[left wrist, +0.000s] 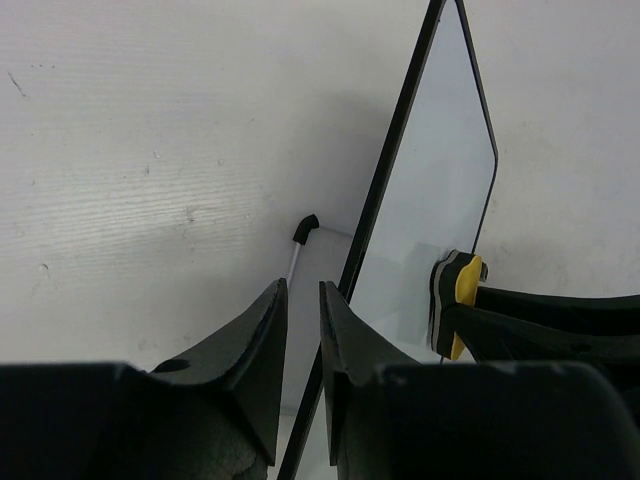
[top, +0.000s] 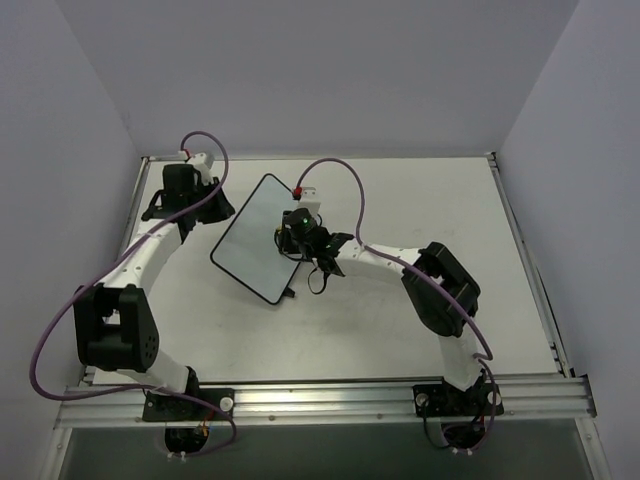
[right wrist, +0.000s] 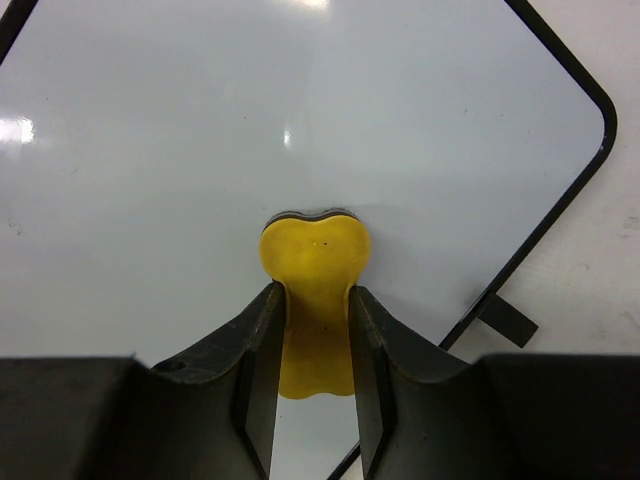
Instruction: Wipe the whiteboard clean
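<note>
R gripper (right wrist: pixel 315 292) pinches yellow eraser (right wrist: pixel 315 245) on whiteboard (right wrist: pixel 150 150); L gripper (left wrist: pixel 302 288) at its frame, grip unclear.

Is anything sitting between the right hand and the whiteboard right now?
Only the yellow eraser, which the right hand itself grips and appears to hold against the whiteboard face. That is the wiping tool, not an obstacle. Nothing else visible lies between them.

A matte white bench (top: pixel 400 330) is closed in on three sides by plain lavender-grey walls (top: pixel 320 70). An aluminium rail (top: pixel 330 398) runs along its near edge. The light is soft and even.
</note>
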### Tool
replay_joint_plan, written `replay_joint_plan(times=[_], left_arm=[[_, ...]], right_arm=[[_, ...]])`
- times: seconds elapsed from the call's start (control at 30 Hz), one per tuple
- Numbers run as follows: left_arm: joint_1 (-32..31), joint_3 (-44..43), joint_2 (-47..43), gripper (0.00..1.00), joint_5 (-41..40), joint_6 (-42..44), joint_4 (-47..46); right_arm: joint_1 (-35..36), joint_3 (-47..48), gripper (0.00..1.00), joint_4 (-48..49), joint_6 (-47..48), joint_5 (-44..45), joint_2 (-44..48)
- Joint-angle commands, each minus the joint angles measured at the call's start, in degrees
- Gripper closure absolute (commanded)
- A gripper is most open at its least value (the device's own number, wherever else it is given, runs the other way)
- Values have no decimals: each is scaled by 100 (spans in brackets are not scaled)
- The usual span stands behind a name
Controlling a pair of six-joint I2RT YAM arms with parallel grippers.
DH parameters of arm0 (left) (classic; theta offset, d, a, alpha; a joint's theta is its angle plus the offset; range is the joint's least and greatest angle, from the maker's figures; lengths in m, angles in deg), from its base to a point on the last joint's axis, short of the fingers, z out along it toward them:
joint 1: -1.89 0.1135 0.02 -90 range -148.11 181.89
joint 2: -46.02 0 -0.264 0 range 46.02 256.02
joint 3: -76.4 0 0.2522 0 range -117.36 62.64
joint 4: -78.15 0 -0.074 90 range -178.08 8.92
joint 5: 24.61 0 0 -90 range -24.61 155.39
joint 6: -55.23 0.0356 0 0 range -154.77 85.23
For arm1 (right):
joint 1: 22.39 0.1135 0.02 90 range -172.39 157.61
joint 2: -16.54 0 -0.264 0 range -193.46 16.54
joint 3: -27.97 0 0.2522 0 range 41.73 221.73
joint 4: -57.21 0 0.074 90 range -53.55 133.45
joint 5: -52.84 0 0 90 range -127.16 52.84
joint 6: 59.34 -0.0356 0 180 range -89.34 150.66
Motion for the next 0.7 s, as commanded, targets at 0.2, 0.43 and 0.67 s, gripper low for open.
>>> replay_joint_plan(times=[0.2,0.43,0.67], left_arm=[[227,-396,-330,72,-428,-175,212],[664,-211,-488,71,-701,-473,229],[939,-299,-497,69,-614,-711,300]], right_arm=[[9,397,89,-496,299,243,580],[-61,679,89,-927,475,497,536],[-447,521,89,-998,467,401,703]])
